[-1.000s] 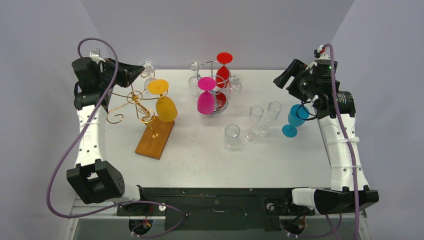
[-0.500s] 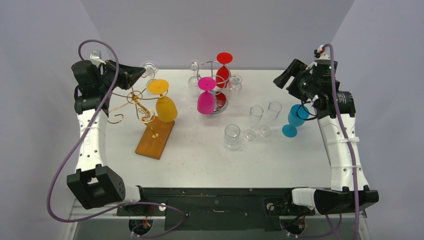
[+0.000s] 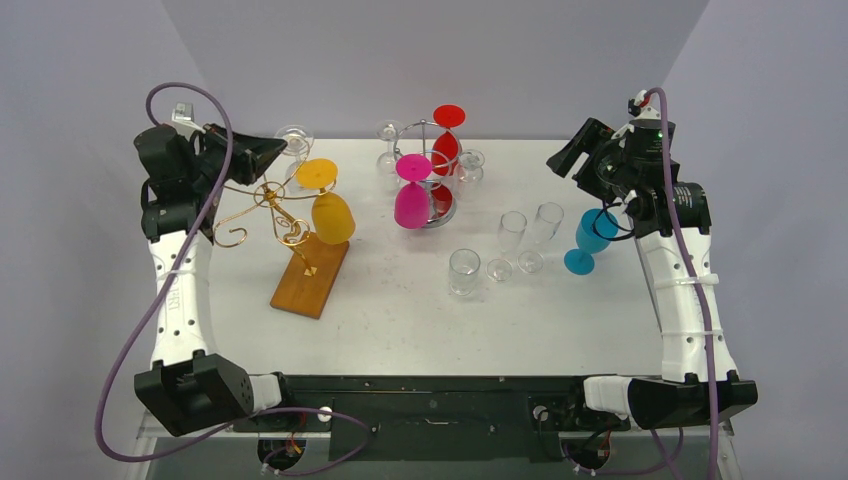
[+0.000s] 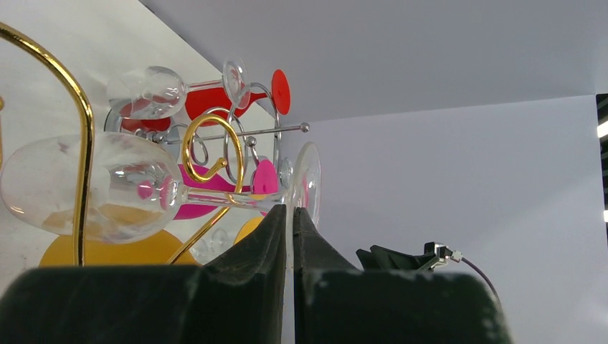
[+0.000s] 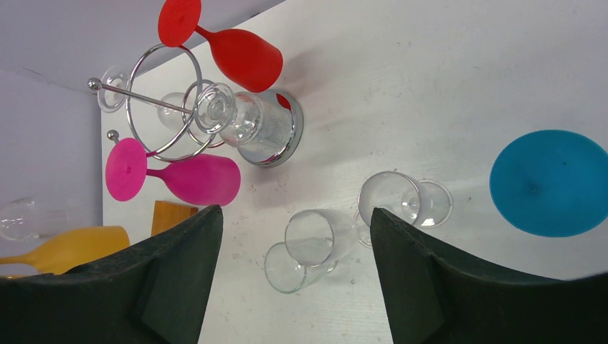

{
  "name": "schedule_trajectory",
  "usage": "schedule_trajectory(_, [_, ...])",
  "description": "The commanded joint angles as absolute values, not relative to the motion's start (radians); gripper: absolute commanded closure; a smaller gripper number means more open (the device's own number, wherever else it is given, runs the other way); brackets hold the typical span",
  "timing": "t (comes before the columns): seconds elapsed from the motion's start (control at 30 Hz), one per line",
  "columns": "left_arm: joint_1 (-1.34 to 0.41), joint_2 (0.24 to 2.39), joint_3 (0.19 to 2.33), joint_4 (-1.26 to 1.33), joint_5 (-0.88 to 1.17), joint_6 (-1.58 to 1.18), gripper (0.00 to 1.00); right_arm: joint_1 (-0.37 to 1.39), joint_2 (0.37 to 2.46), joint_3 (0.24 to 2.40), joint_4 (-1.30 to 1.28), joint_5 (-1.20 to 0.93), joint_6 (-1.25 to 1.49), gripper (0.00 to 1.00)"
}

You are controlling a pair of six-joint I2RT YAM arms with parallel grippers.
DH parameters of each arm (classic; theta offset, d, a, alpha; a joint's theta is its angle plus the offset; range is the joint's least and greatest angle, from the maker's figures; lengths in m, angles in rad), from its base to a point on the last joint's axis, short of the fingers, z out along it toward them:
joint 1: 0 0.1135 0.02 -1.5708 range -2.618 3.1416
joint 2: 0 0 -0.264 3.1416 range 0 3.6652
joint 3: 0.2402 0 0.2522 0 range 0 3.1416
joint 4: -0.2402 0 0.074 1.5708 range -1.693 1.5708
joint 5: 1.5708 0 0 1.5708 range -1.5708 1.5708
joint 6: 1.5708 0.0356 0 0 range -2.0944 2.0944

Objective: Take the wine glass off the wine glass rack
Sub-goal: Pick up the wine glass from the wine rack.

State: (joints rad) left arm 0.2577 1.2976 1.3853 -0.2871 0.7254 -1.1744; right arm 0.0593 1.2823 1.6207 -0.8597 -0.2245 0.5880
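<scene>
A gold wire rack (image 3: 268,197) on a wooden base (image 3: 310,275) stands at the left. A clear wine glass (image 4: 107,186) hangs on it upside down, stem through a gold hook. Its round foot (image 4: 306,179) sits edge-on between my left gripper's (image 4: 288,215) almost closed jaws, and shows in the top view (image 3: 294,138). My left gripper (image 3: 283,148) is shut on that foot. An orange glass (image 3: 332,215) hangs on the same rack. My right gripper (image 3: 565,160) is open and empty above the table's right side; in its wrist view (image 5: 295,236) it holds nothing.
A silver rack (image 3: 432,185) at the back centre holds a red glass (image 3: 446,145), a pink glass (image 3: 411,198) and clear glasses. Three clear glasses (image 3: 510,240) and a blue glass (image 3: 590,238) stand on the table at right.
My left arm has drawn back slightly to the left, gripper still on the clear glass's foot. The right arm has not moved.
</scene>
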Motion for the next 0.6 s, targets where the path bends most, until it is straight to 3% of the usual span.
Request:
schedule_trajectory(0.0, [0.276,1.24,1.41,-0.306,0.684,-1.122,1.0,0.06,1.255,1.616,-0.813,-0.207,0.581,0.3])
schedule_trajectory(0.57, [0.333,1.301,1.491,-0.309,0.638,-1.117,1.0,0.063,1.261,1.627,-0.822,-0.207,0.573,0.3])
